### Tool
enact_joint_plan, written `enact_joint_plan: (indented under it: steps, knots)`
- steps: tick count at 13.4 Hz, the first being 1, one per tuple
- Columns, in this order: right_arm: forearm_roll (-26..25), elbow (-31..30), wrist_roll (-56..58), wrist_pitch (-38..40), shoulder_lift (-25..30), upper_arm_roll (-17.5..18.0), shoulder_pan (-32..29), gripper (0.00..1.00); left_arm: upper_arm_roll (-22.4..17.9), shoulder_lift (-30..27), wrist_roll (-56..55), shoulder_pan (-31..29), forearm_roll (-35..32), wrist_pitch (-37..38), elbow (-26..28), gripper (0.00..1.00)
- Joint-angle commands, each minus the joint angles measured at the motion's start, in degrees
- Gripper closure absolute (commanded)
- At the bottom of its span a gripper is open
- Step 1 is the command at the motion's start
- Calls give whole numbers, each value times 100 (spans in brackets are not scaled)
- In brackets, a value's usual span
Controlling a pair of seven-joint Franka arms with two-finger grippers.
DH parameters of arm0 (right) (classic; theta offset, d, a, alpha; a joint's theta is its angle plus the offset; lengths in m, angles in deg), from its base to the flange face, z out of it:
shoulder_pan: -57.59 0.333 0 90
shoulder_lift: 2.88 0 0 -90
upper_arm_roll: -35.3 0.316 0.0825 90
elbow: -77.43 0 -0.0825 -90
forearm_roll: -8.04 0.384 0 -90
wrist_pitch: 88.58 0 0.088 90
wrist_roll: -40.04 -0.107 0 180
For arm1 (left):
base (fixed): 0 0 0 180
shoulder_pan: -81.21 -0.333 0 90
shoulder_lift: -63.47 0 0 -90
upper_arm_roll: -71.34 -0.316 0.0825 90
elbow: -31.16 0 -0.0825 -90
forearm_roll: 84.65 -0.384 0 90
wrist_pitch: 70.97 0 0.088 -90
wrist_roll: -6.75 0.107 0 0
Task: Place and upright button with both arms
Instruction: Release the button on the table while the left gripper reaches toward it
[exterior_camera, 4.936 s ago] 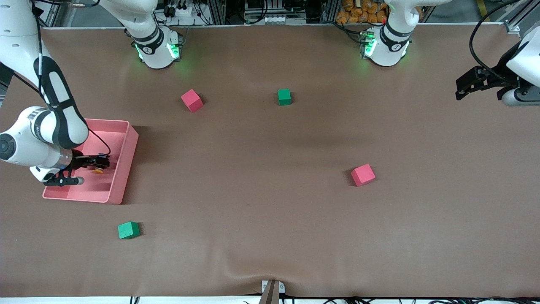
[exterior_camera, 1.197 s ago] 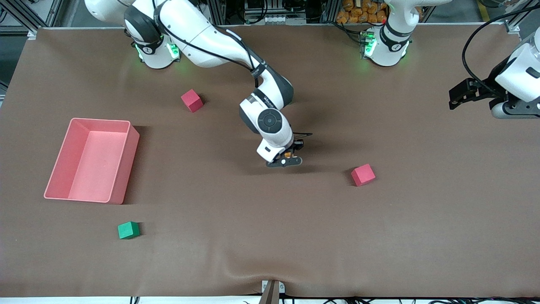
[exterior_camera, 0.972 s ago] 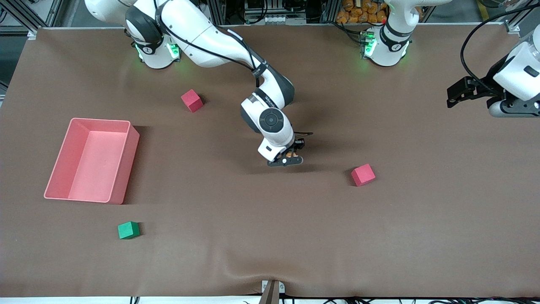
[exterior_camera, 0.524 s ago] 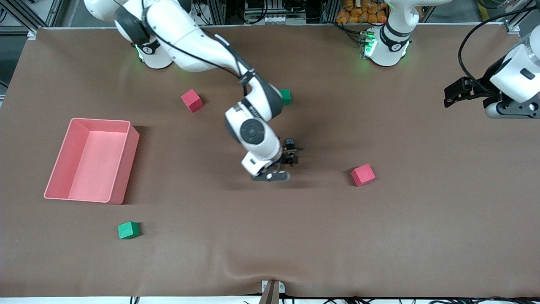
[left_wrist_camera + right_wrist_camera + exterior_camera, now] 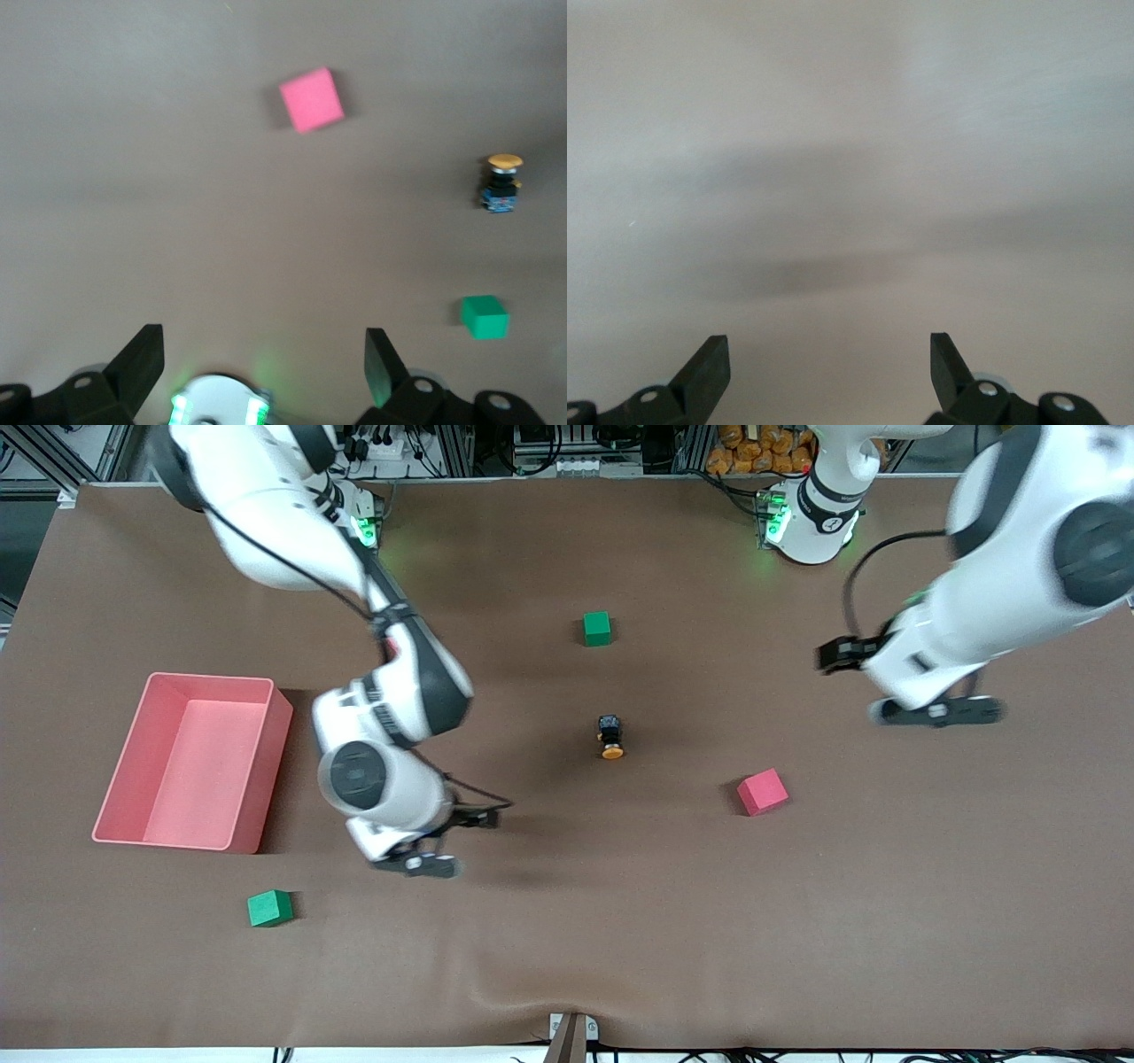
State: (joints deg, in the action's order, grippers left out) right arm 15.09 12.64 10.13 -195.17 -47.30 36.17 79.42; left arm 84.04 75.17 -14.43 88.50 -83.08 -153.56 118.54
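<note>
Button (image 5: pixel 610 737) lies free; red cube (image 5: pixel 762 792) and green cube (image 5: pixel 597 628) near.

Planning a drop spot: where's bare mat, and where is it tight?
Bare: the strip nearest the front camera, past the low green cube; also between the button and pink tray. Tight: button, red cube and upper green cube cluster mid-table.

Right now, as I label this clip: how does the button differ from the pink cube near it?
The button is black with an orange cap; the pink cube is one colour. The button lies on its side; the cube sits flat. The button looks smaller. Both rest free on the table, ungripped.
</note>
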Motion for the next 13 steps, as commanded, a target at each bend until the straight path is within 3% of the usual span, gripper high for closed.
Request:
enact_joint_plan:
  steps: [1,4,8,11,13]
  knots:
    - [-63,-77,11,497,494,448,-739,0,-4,595,-833,526,238,-36,-238,0]
    - [-54,-86,20,945,1004,695,-1373,0,4,1289,-1187,914,291,-317,-711,0]
    - [-80,-86,20,1437,1602,1169,-2198,0,-4,2221,-1213,1221,739,-1046,-774,0]
    - [-80,-86,46,1701,2172,1188,-2367,0,-4,2732,-1222,1521,844,-1556,-774,0]
    - [-456,-147,614,2069,2568,1126,-2350,0,-4,3013,-1178,1662,985,-1916,-783,0]
